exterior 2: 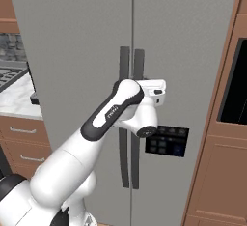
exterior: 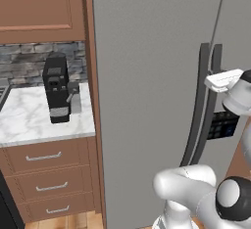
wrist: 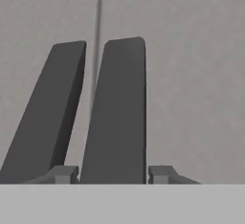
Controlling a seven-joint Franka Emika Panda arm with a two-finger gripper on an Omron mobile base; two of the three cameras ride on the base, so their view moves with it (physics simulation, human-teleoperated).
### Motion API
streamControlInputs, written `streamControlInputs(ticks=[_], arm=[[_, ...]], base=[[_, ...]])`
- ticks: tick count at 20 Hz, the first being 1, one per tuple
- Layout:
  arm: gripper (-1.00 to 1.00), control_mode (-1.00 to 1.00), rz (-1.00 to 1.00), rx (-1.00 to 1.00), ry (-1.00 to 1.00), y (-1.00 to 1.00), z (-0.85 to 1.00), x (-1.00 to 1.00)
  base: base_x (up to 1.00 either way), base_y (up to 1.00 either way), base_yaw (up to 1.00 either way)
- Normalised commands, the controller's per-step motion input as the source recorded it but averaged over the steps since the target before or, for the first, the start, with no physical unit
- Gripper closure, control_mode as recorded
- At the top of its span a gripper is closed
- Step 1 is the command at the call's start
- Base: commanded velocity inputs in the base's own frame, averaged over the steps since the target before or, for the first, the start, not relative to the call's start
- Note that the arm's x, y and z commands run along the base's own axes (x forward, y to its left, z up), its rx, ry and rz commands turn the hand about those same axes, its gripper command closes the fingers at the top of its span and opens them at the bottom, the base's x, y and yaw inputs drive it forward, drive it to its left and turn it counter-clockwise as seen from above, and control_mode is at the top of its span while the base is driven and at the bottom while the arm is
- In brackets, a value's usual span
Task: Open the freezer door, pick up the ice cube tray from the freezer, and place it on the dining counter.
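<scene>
Two tall grey doors meet at a vertical seam, each with a long dark bar handle. My gripper (wrist: 112, 173) is shut around the right-hand handle (wrist: 119, 108), with one fingertip (wrist: 64, 173) on each side of the bar. That handle belongs to the freezer door (exterior 2: 193, 51), the panel that carries a dark control panel (exterior 2: 166, 142). From the base views my hand (exterior 2: 153, 86) (exterior: 223, 80) presses against the handles (exterior: 215, 96) at mid height. The door is closed, so the freezer's inside and the ice cube tray are hidden. The dining counter is out of view.
A small marble counter (exterior: 29, 120) with a black coffee machine (exterior: 58, 90) stands to the left over brown drawers (exterior: 44, 157). The other grey door (exterior: 147, 76) fills the middle. A brown cabinet with a dark oven window (exterior 2: 236, 90) stands on the right.
</scene>
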Motion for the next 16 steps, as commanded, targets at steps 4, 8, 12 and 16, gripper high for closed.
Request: streamControlInputs(ticks=[4,8,12,16], arm=[[1.00,-1.00,0.03,0.01,0.05,-0.41,0.06,-0.35],[1.00,-1.00,0.07,0.00,0.00,-0.63,0.00,-0.82],[1.00,-1.00,0.06,0.00,0.00,-0.64,0.00,-0.91],[1.00,-1.00,0.06,0.00,0.00,-0.71,0.00,-0.81]], base=[[0.00,0.00,0.00],[0.00,0.00,0.00],[0.00,0.00,0.00],[0.00,0.00,0.00]])
